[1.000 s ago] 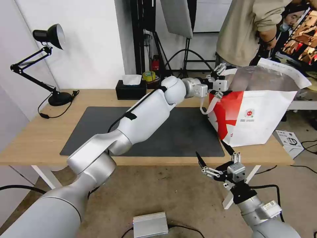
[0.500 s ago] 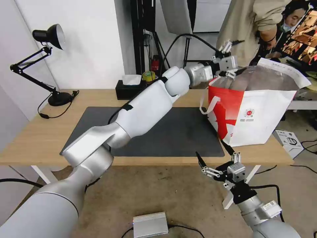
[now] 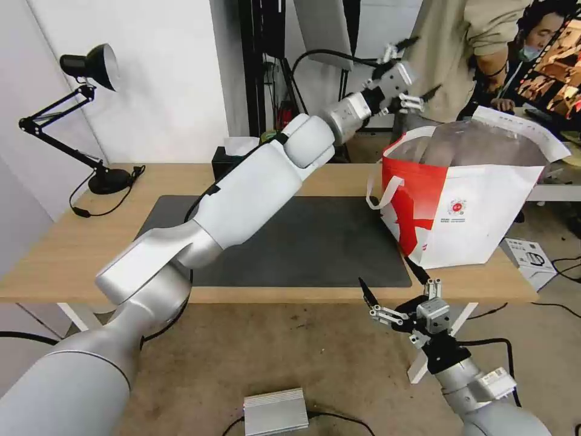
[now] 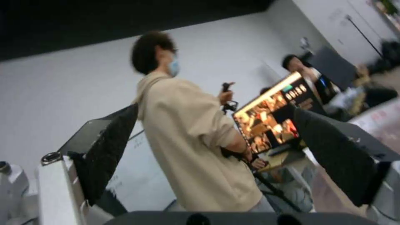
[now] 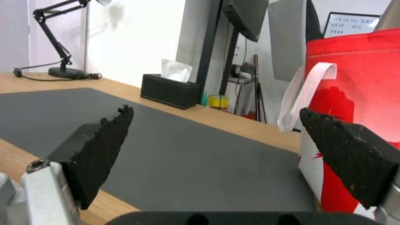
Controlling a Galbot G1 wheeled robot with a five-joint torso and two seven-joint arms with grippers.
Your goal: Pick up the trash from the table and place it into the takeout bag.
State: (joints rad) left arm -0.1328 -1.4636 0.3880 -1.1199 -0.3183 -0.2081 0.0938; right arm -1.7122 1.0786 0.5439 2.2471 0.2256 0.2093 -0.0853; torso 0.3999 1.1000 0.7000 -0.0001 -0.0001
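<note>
Table (image 3: 72, 254): the lamp (image 3: 91, 66) stands at the far left corner, the tissue box (image 3: 233, 158) at the back edge, partly behind the left arm. The dark mat (image 3: 327, 242) is bare; no bowl or cup lies on it or on the wood around it, so judged from this the trash is already in the bag or hidden.

Left claw (image 3: 407, 71): raised in the air behind and above the bag's back-left corner, fingers spread, nothing between them. Its wrist camera looks out into the room, not at the table.

Bag (image 3: 484, 212): upright at the right end of the table, mouth open, silver lining showing, one white strap (image 3: 381, 192) hanging over its left side. Contents cannot be made out.

Right claw (image 3: 396, 297): low in front of the table's near edge, just below the bag, fingers spread and empty.

Judgement: the step in hand looks like lifting the left arm clear of the bag. Done well, it rises straight enough to miss the strap and rim, so the bag neither tips nor slides toward the table's edge.
</note>
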